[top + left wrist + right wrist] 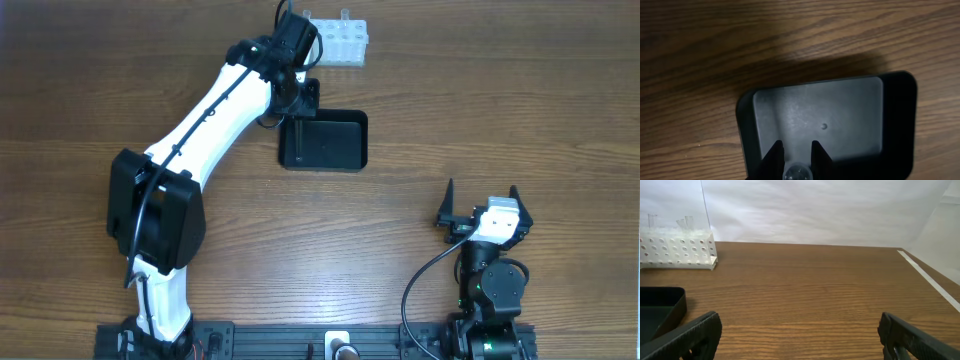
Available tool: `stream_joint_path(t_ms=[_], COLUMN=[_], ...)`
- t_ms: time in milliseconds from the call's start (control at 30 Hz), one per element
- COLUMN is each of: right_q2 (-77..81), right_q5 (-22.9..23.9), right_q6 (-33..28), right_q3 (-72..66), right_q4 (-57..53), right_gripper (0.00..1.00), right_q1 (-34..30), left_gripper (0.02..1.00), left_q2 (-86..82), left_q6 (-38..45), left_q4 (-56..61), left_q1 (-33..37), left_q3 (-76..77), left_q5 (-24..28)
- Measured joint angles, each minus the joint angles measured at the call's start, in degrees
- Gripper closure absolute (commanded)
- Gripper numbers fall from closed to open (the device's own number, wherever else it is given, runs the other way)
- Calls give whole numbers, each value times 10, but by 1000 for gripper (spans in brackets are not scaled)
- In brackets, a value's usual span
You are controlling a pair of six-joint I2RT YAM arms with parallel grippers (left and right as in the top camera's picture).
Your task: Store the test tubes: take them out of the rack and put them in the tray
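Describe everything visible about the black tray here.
The black rectangular plastic tray lies flat on the wooden table, just nearer the arm bases than the white tube rack. It has rounded corners, a raised rim and a matte floor with a small dimple; no tubes lie inside. The left gripper hangs over one end, holding a clear tube.

Left arm (205, 115) extends from its base diagonally up the top view and toward the middle. Its wrist is bent over, the left gripper (795, 145) points straight down, and its fingers (775, 152) are drawn close and clamped on the top of a test tube (797, 173). Right arm (490, 285) is folded compactly above its own base, with the right gripper (797, 330) held low and level, jaws spread wide and empty.
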Motion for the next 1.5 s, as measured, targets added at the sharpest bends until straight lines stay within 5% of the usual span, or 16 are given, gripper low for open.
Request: stream_joint_path(t_ms=[700, 1067, 1500], right_q2=[0, 0, 0], right_q5=[0, 0, 0], right_q6=[0, 0, 0], right_q3=[0, 0, 0], right_q4=[0, 0, 0], right_gripper=[9, 7, 7], right_q1=[0, 0, 0], left_gripper=[869, 680, 669], left_q2=[63, 81, 83], left_q6=[-2, -4, -4], left_q4=[10, 39, 40], left_q1=[10, 10, 10], left_q3=[0, 0, 16], left_q5=[-9, -9, 5])
